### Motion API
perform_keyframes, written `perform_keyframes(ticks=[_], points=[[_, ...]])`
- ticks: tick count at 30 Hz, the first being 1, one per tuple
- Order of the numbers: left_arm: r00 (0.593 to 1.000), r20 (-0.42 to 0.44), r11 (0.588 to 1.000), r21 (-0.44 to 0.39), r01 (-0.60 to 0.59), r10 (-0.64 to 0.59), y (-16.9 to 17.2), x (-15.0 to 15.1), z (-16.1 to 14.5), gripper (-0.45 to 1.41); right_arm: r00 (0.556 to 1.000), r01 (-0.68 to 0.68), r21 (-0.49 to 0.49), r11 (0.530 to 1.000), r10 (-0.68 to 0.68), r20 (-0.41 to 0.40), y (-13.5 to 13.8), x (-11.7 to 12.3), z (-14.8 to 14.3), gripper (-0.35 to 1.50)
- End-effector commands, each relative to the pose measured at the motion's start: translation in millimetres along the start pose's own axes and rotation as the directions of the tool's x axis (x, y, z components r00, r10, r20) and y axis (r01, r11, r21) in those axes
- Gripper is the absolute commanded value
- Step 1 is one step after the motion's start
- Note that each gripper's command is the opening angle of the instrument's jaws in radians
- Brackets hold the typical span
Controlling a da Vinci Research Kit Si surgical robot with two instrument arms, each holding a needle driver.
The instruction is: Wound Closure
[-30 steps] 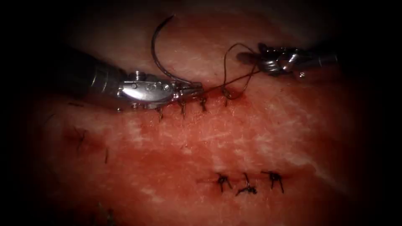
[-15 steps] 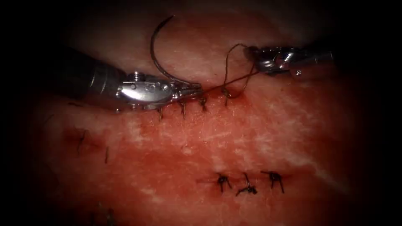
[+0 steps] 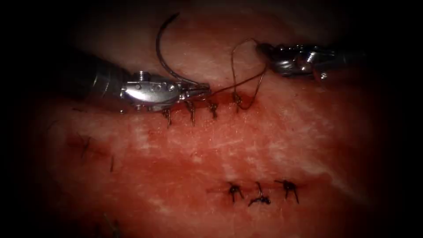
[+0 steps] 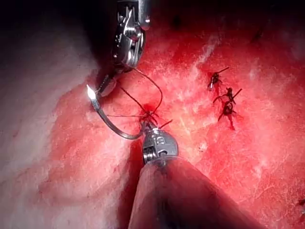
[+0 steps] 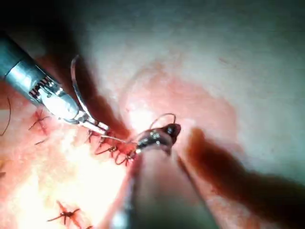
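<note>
My left tool lies along the cut with its jaws shut on the curved needle near its tail. The needle is out of the tissue and arcs up to its tip. Thread rises from the stitch at the right end of the cut, loops over and reaches my right tool, whose jaws are shut on it. Another strand runs from the left jaws toward my right tool. In the left wrist view, the needle is in the left tool. In the right wrist view, the right tool holds the thread loop.
Several tied stitches with short cut ends cross the cut beneath the left tool. A second row of three knotted stitches sits lower on the tissue. Red fluid wets the area around the cut. A few loose thread ends lie at the left.
The right tool's jaws have closed on the thread and lifted up and slightly right, drawing the loop taller. The left tool and needle have shifted a little to the left.
</note>
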Motion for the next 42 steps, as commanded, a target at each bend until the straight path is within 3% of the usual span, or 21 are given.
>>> perform_keyframes(ticks=[1,7,15,17,27,31,37,42], points=[[1.000,0.005,1.000,-0.002,0.001,-0.001,0.3,-0.6,0.8,-0.45,1.000,-0.009,0.012,1.000,0.010,-0.016,-1.6,0.5,-1.3,-0.35],[1.000,0.026,1.000,-0.010,0.016,-0.016,-2.6,-0.4,1.5,-0.45,0.997,-0.033,0.075,0.997,0.038,-0.062,-4.4,1.6,-5.8,-0.35],[0.998,0.052,0.999,0.000,0.032,-0.032,-8.6,1.1,4.6,-0.45,0.996,-0.004,0.115,0.993,0.014,-0.088,-8.9,-1.4,-8.9,-0.35],[0.998,0.059,0.999,0.008,0.038,-0.038,-11.6,1.8,6.4,-0.45,0.996,0.005,0.126,0.992,0.006,-0.088,-10.0,-2.5,-9.5,-0.35],[0.996,0.066,0.997,0.050,0.062,-0.065,-20.8,4.5,11.6,-0.45,0.998,0.049,0.139,0.989,-0.041,-0.056,-11.6,-7.3,-9.0,-0.35],[0.998,0.063,0.998,0.055,0.008,-0.012,-24.5,6.1,13.5,-0.45,0.997,0.059,0.140,0.988,-0.052,-0.056,-11.5,-8.8,-9.2,-0.35],[0.999,0.036,0.998,0.067,-0.012,0.010,-28.3,8.2,15.0,-0.45,0.997,0.071,0.113,0.991,-0.065,-0.052,-10.3,-11.4,-9.8,-0.35],[1.000,0.015,0.997,0.081,-0.009,0.008,-30.6,9.6,15.7,-0.45,0.997,0.076,0.110,0.991,-0.074,-0.024,-10.9,-14.6,-10.1,-0.35]])
